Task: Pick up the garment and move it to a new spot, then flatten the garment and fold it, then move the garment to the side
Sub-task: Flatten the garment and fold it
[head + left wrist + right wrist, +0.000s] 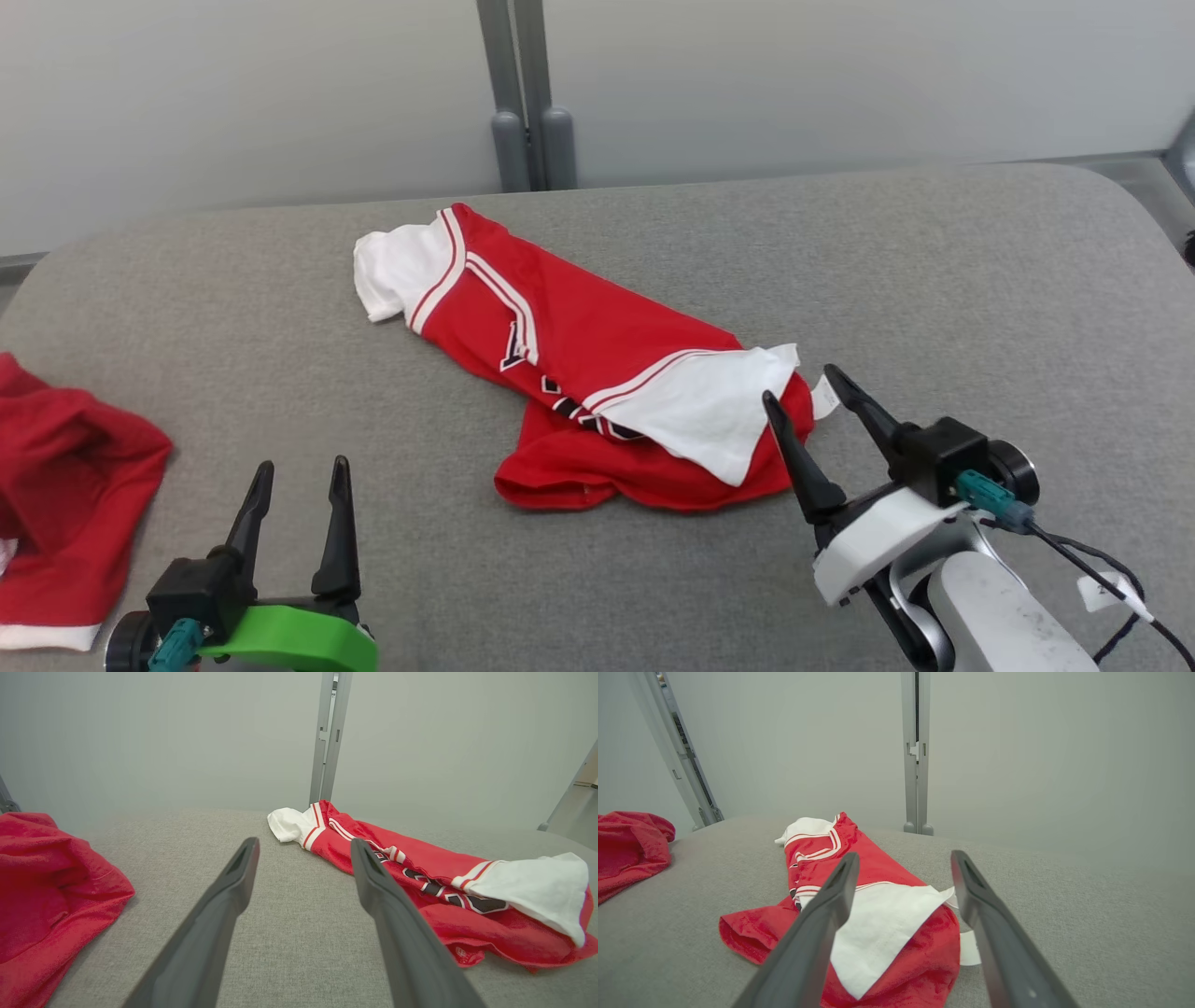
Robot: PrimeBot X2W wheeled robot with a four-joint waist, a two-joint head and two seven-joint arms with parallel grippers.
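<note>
Fingers [217,924] of the left gripper [303,462] stand apart and empty over the grey fabric-covered counter [980,280]. A heaped red garment [65,467] lies at the counter's left edge beside them, well apart from the task's piece.

In the middle lies the red jersey [597,364], with white sleeves, striped trim and dark lettering. It is loosely doubled over itself and runs diagonally from a far white sleeve [397,266] down to a near white sleeve [700,411], which is draped over the red hem.

At the right, the right gripper [798,383] also has its 2 fingers spread and holds nothing. Its tips sit just beside that near sleeve and a small white tag [823,397].

The jersey looks light, thin and limp, so it should sag and unfold once lifted, and the weave may be a little slick. A pinch at the near red hem or the sleeve edge by the right gripper seems the best hold. The fingers should close on a clear fold there, since catching only 1 of the stacked layers could let the rest slide out.
</note>
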